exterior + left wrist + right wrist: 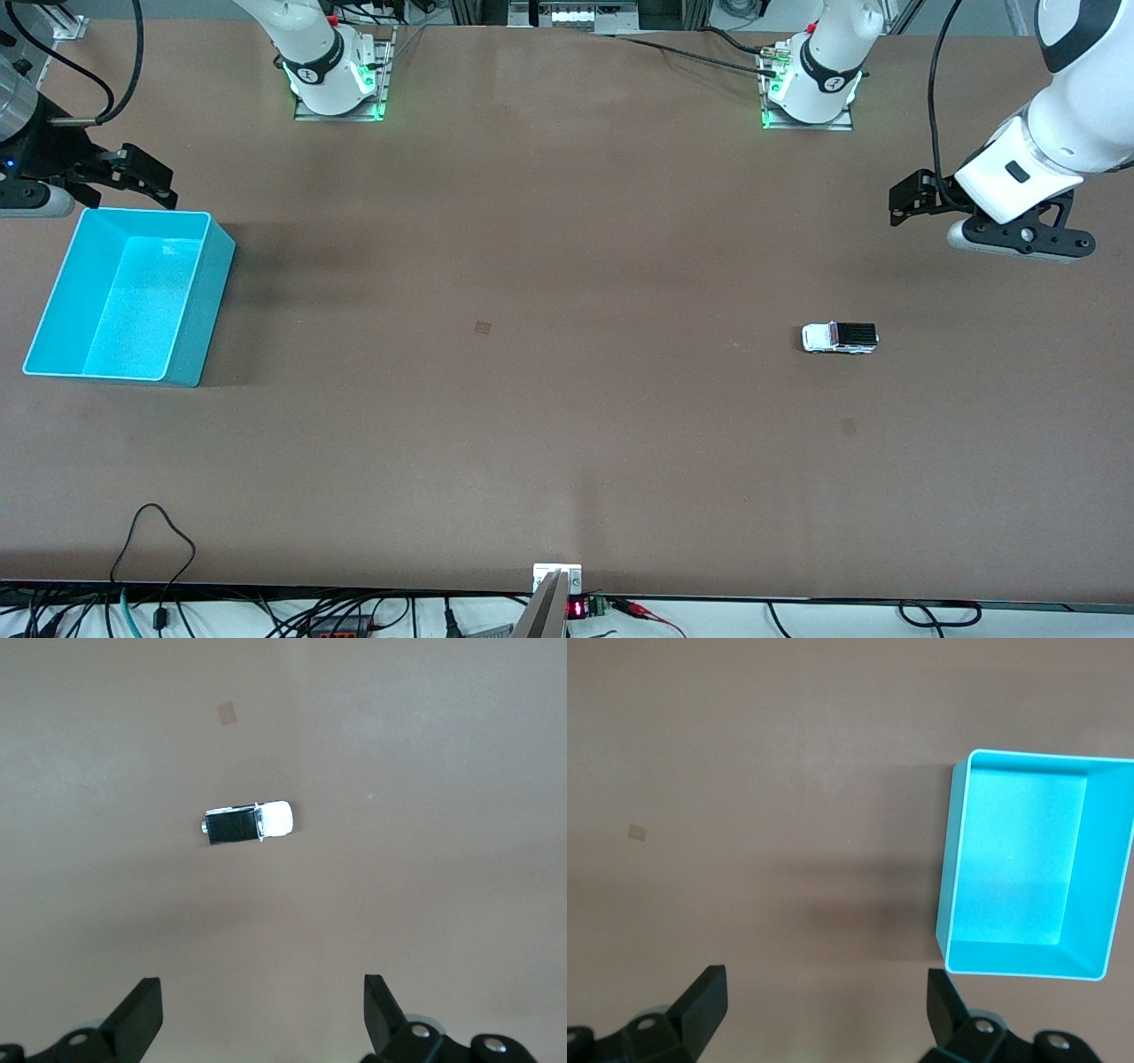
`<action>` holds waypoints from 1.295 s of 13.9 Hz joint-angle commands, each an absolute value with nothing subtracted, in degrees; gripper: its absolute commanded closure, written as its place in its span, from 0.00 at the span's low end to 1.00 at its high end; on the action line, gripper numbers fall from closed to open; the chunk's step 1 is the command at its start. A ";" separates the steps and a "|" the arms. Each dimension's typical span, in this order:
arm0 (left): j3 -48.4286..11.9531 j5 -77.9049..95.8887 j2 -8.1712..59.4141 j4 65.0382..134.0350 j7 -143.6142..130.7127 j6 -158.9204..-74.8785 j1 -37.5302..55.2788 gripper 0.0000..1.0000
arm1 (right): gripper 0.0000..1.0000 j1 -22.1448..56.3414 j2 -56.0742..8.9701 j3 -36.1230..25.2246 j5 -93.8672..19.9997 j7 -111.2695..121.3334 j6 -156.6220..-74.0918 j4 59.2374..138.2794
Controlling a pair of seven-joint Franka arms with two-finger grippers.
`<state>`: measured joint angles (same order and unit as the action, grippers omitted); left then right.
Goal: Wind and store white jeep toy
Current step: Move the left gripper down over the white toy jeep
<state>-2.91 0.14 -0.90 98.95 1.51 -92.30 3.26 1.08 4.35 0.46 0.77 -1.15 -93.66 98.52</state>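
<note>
The white jeep toy (840,338), with its black roof panel, stands on its wheels on the brown table toward the left arm's end. It also shows in the left wrist view (250,823). My left gripper (912,200) hangs open and empty over the bare table beside the jeep, apart from it; its jaws stand wide apart in the left wrist view (263,1010). The turquoise bin (190,306) is empty at the right arm's end and also shows in the right wrist view (950,859). My right gripper (146,177) is open and empty over the table just beside the bin's rim (826,1001).
Two small tape marks lie on the table (482,328) (849,426). Cables (159,532) and a small display (576,609) lie along the table edge nearest the camera. The arm bases (337,84) (808,89) stand along the edge farthest from the camera.
</note>
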 commanded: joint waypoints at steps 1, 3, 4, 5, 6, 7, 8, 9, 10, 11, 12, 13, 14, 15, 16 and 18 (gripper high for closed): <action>-2.64 0.26 -0.27 97.74 3.16 -91.58 3.08 0.00 | 0.00 0.70 4.14 0.44 -0.26 0.09 -94.75 98.45; -2.37 0.26 -0.26 97.73 3.16 -91.58 2.99 0.00 | 0.00 0.53 3.35 0.26 -0.44 0.09 -95.88 97.91; -2.37 0.26 -0.26 97.82 3.16 -91.50 2.99 0.00 | 0.00 0.53 2.99 0.26 -0.44 0.09 -96.06 97.30; -2.37 0.26 -0.26 97.74 3.08 -91.41 2.90 0.00 | 0.00 0.53 2.47 0.26 -0.53 0.09 -96.06 96.86; -2.29 0.26 -0.18 97.73 2.90 -91.41 2.73 0.00 | 0.00 0.53 2.46 0.26 -0.53 0.09 -96.06 96.86; -2.37 0.35 0.26 97.65 2.81 -90.97 2.64 0.00 | 0.00 0.53 2.55 0.26 -0.53 0.09 -96.06 96.86; -2.29 0.44 0.44 97.30 2.38 -90.01 2.64 0.00 | 0.00 0.53 2.55 0.26 -0.53 0.09 -95.98 96.94; -2.37 0.35 0.70 97.29 2.46 -89.74 2.72 0.00 | 0.00 0.70 2.64 0.35 -0.61 0.09 -95.80 96.94; -2.37 0.35 1.05 97.38 2.81 -89.04 2.72 0.00 | 0.00 0.70 2.64 0.35 -0.62 -0.09 -95.54 96.94; -2.37 0.44 2.88 97.21 2.81 -86.51 2.72 0.00 | 0.00 0.70 2.64 0.35 -0.62 -0.09 -95.54 96.94; -2.37 0.44 4.81 95.47 2.38 -82.92 2.72 0.00 | 0.00 0.70 2.72 0.35 -0.62 0.09 -95.45 96.94; -2.29 0.35 6.14 93.80 3.07 -80.62 2.72 0.00 | 0.00 0.70 2.72 0.35 -0.62 0.09 -95.36 96.94; -2.37 0.18 6.94 92.82 3.86 -80.33 2.72 0.00 | 0.00 0.79 2.81 0.35 -0.53 -0.09 -95.36 97.03; -2.37 -0.43 7.90 92.55 6.65 -80.68 2.81 0.00 | 0.00 0.79 2.90 0.35 -0.53 0.09 -95.27 97.12; -2.37 -1.74 8.87 92.46 11.47 -81.47 2.81 0.00 | 0.00 0.79 2.99 0.35 -0.61 0.09 -95.19 97.12; -2.37 -1.76 10.01 93.34 23.06 -84.45 2.20 0.00 | 0.00 0.79 2.99 0.35 -0.61 -0.09 -95.01 97.12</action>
<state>-2.38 -0.68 7.89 95.19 13.54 -83.60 2.83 0.99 2.84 0.22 0.34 -1.05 -96.04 97.96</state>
